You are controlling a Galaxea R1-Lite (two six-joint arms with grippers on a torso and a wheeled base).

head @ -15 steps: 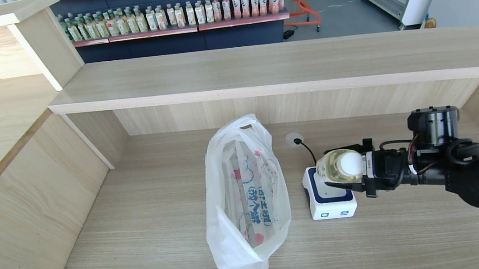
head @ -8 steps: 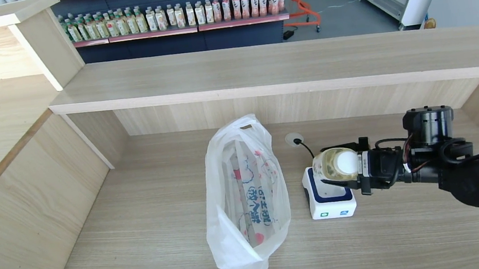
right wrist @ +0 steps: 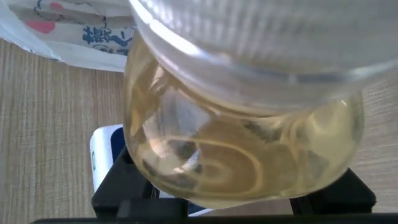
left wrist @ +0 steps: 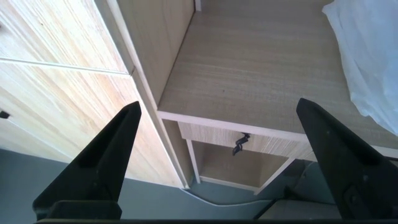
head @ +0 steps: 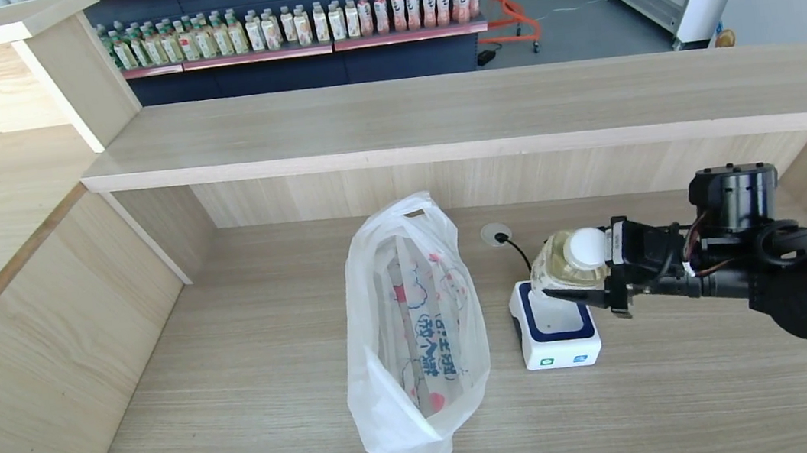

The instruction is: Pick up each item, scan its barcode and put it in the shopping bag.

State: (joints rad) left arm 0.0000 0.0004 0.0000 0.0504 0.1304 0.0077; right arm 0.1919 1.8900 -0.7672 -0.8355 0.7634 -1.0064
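Observation:
My right gripper (head: 585,272) is shut on a clear bottle (head: 568,262) of yellowish drink with a white cap, held over the white-and-blue scanner (head: 554,323) on the counter. The right wrist view looks along the bottle (right wrist: 242,124) from its cap end, with the scanner (right wrist: 102,158) under it. A white plastic shopping bag (head: 413,333) with print on it lies left of the scanner, and its edge (right wrist: 68,34) appears past the bottle. My left gripper (left wrist: 217,155) is open with nothing between its fingers, hanging off the counter's front left corner, beside the bag's edge (left wrist: 367,56).
The counter (head: 276,381) is walled at the back and the left side, with a raised shelf (head: 435,111) above. A cable port (head: 496,234) with a black cord sits behind the scanner. A drawer with a key (left wrist: 239,144) is under the counter's front edge.
The right gripper has lifted the bottle a little and tipped it, cap end higher, staying over the scanner. The bag and scanner have not moved.

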